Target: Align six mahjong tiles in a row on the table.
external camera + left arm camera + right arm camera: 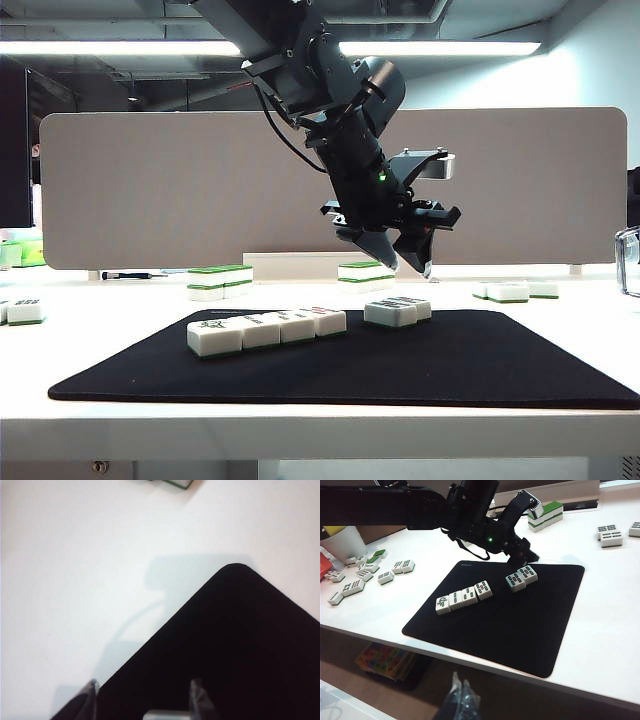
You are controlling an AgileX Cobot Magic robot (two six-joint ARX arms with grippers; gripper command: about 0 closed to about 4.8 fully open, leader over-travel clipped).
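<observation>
Tiles [265,328] are laid four in a row with two apart at about two o'clock on the mat [420,365]; the left gripper [395,262], seemingly empty and parted, should be lowered squarely, while the right gripper [459,700], apparently closed, hangs off-table.

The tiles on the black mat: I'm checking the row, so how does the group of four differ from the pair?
The group of four makes one touching line; the pair sits apart, past a gap and slightly offset. The open left gripper hovers above the pair, not the four. Both lie face-up on the mat.
</observation>
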